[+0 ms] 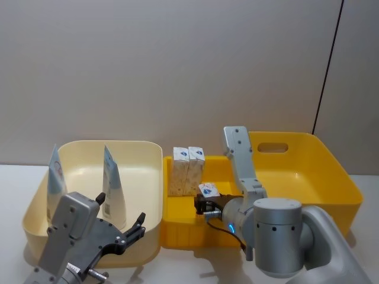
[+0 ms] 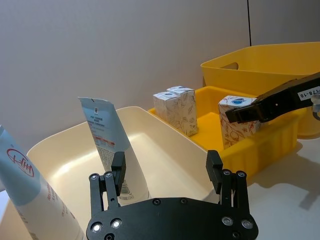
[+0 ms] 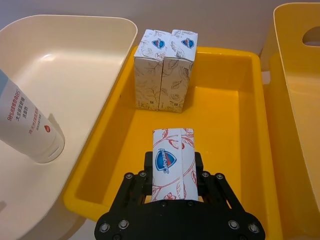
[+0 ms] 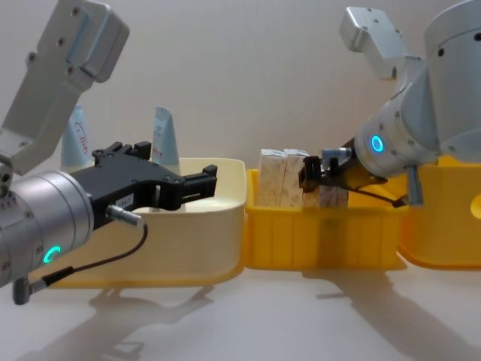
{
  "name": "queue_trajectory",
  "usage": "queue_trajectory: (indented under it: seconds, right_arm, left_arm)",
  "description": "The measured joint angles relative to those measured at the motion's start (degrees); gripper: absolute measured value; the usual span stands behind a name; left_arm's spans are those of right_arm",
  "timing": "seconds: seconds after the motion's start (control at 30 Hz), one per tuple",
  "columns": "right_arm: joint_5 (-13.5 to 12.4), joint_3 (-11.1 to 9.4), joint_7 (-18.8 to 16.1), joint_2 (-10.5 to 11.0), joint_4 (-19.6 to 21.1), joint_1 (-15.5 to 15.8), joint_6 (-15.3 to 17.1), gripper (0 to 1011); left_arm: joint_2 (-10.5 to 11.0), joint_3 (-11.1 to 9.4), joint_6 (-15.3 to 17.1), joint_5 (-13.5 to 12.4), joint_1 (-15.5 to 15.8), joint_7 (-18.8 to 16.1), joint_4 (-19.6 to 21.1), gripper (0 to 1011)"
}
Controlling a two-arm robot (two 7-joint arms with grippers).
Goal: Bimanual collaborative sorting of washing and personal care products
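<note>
Two pale blue tubes (image 1: pixel 55 180) (image 1: pixel 112 186) stand upright in the cream tub (image 1: pixel 83 160); the left wrist view shows them close up (image 2: pixel 107 140) (image 2: pixel 25 190). My left gripper (image 1: pixel 133 228) (image 2: pixel 166 170) hangs open and empty over the tub's front part, just in front of the nearer tube. Two white cartons (image 1: pixel 188 170) (image 3: pixel 165 70) stand side by side at the back of the small yellow tray (image 1: pixel 177 228). My right gripper (image 1: pixel 204 205) (image 3: pixel 173 164) is shut on a third white carton (image 1: pixel 208 190) (image 3: pixel 172 145), upright over the tray's front half.
A large yellow tub (image 1: pixel 308 171) with a handle slot stands to the right of the small tray, touching it. The cream tub presses against the tray's left wall. White tabletop lies in front of all three; a plain wall stands behind.
</note>
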State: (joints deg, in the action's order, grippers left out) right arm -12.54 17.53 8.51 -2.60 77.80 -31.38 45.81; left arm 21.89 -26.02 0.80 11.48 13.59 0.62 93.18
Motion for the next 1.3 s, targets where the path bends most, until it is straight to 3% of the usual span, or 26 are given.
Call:
queue_trajectory:
  seconds: [0.87,1.3]
  right_arm:
    - [0.1,-0.1,0.0,-0.2,-0.4,-0.2,-0.3,391]
    - [0.6,-0.1,-1.3,0.0,1.5,-0.9,-4.3,391]
  left_arm:
    - [0.0,0.0,0.0,0.0,0.0,0.0,0.0,1003]
    - [0.0,0.0,0.0,0.0,0.0,0.0,0.0,1003]
